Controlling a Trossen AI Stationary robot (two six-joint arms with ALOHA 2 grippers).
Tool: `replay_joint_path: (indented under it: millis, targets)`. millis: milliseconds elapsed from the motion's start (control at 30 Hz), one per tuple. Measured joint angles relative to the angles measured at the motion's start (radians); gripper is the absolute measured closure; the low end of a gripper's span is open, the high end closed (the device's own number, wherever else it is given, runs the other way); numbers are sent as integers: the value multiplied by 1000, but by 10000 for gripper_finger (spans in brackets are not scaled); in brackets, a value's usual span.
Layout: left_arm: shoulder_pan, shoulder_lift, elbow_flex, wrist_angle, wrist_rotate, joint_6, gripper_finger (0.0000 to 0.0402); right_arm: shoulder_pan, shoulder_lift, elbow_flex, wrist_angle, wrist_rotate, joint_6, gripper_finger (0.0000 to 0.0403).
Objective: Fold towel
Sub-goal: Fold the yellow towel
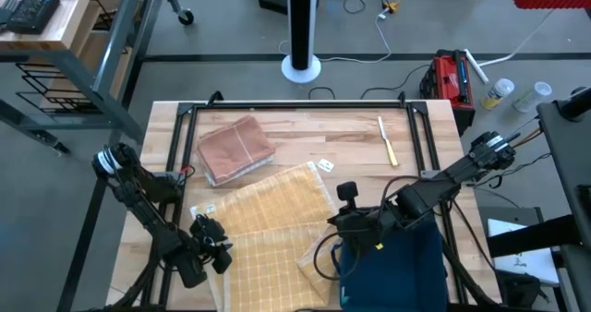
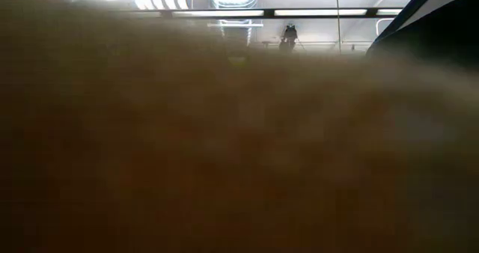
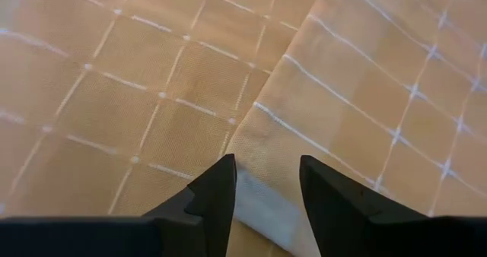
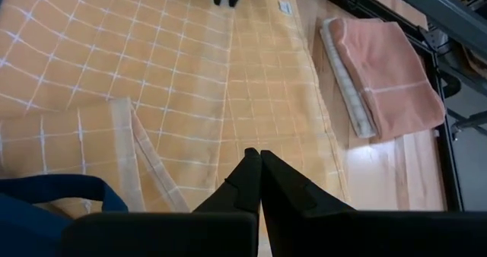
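A yellow checked towel (image 1: 272,234) lies spread on the wooden table, with one corner flap folded over (image 4: 129,162) near a navy blue bin (image 1: 392,266). My left gripper (image 3: 266,177) is open, low over the towel's left part (image 1: 217,252). Its fingers stand on either side of an overlying layer's hemmed edge (image 3: 262,204). My right gripper (image 4: 260,162) is shut and empty, over the towel near its right edge (image 1: 337,222). The low view is filled by blurred brownish cloth (image 2: 224,148). My left gripper comes at the towel from above, slanting. The hemmed edge (image 3: 266,147) runs up between its open fingers. I cannot tell whether the fingertips (image 3: 221,173) touch the cloth. My right gripper does not touch the towel.
A folded pink towel (image 1: 235,150) lies at the far left of the table and also shows in the right wrist view (image 4: 388,74). A pale stick-like tool (image 1: 386,138) lies far right. Small white tags (image 1: 325,166) lie by the towel. A black frame (image 1: 295,109) borders the table.
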Motion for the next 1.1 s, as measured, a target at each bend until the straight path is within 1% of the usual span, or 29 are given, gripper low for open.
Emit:
replay_joint_path:
  millis: [67, 133, 233, 433, 567, 600, 700, 800, 967, 1100]
  targets:
    - [1, 0, 25, -48, 44, -9, 261, 0, 0, -3, 0, 0, 7, 400]
    - [4, 0, 49, -121, 88, -63, 260, 0, 0, -5, 0, 0, 10, 400]
    - [4, 0, 80, -208, 105, -126, 260, 0, 0, -12, 0, 0, 42, 400]
    - [4, 0, 97, -222, 113, -153, 270, 0, 0, -39, 22, 0, 59, 400]
    - [4, -1, 81, -221, 227, -210, 274, 0, 0, -69, 79, -1, 32, 400]
    - [2, -1, 72, -223, 234, -219, 274, 0, 0, -74, 92, -3, 21, 400]
    - [1, 1, 61, -218, 190, -221, 272, -1, 0, -85, 111, -4, -4, 400]
    - [4, 2, 60, -199, 161, -185, 269, -6, 0, -85, 112, -4, -5, 400]
    - [4, 1, 60, -182, 156, -179, 267, -11, 0, -85, 112, -4, 1, 400]
    - [4, 1, 60, -165, 154, -175, 276, -10, 0, -85, 112, -4, 8, 400]
